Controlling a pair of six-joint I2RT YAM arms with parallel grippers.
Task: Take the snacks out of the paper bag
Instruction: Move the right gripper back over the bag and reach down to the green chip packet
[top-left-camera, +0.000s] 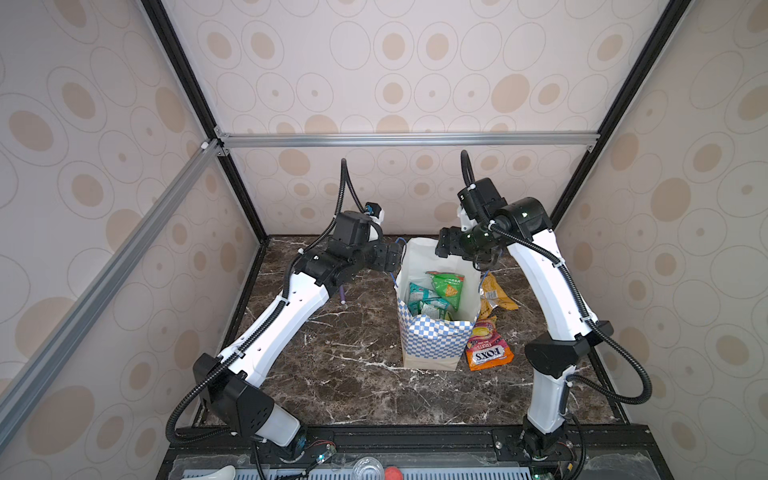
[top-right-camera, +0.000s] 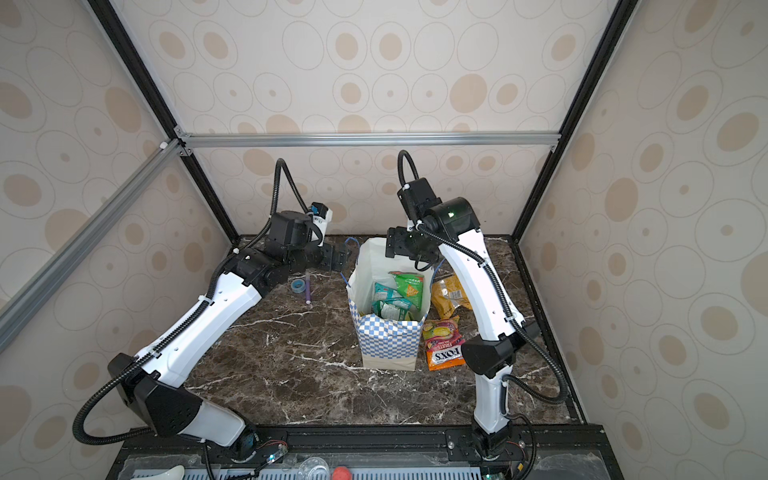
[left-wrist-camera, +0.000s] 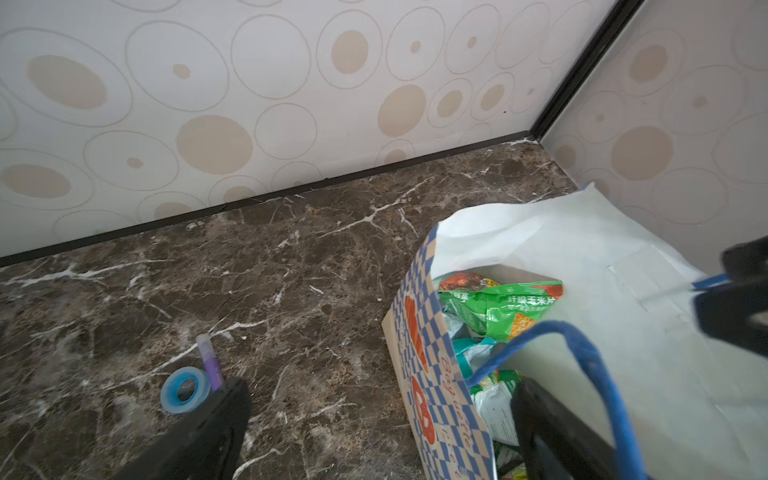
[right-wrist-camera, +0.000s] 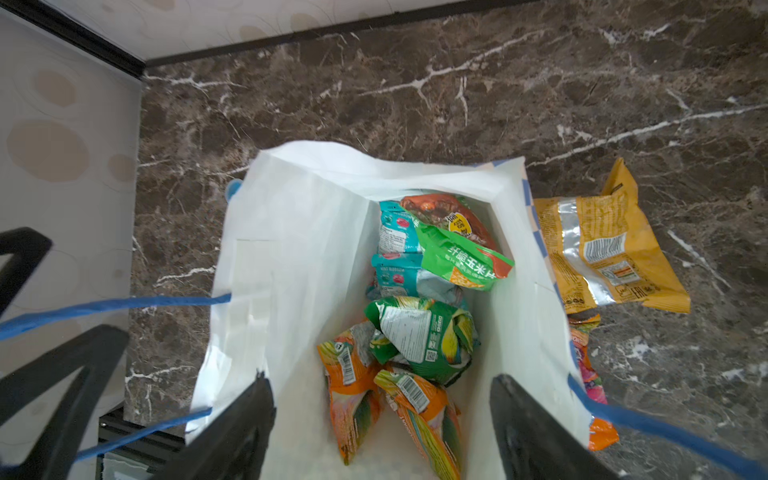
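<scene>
Right gripper (right-wrist-camera: 382, 384): jaws wide, empty, poised over the paper bag (top-left-camera: 432, 345) mouth.
Left gripper (left-wrist-camera: 380, 388): fully open, astride the bag's side wall, gripping nothing.
Snacks (right-wrist-camera: 424, 336): most inside the bag; two lie just beside it.
Risk: unheld bag may tip if a finger snags the blue handle (left-wrist-camera: 582, 345).
Right wrist view only: orange packets (right-wrist-camera: 399, 399) at the bottom.

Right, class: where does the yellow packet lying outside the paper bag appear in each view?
A top view: yellow packet right of centre, beside the paper bag.
A top view: likewise, yellow packet.
Left wrist: not in it.
Right wrist: yellow packet outside the bag's wall.
Shared landmark: the paper bag.
</scene>
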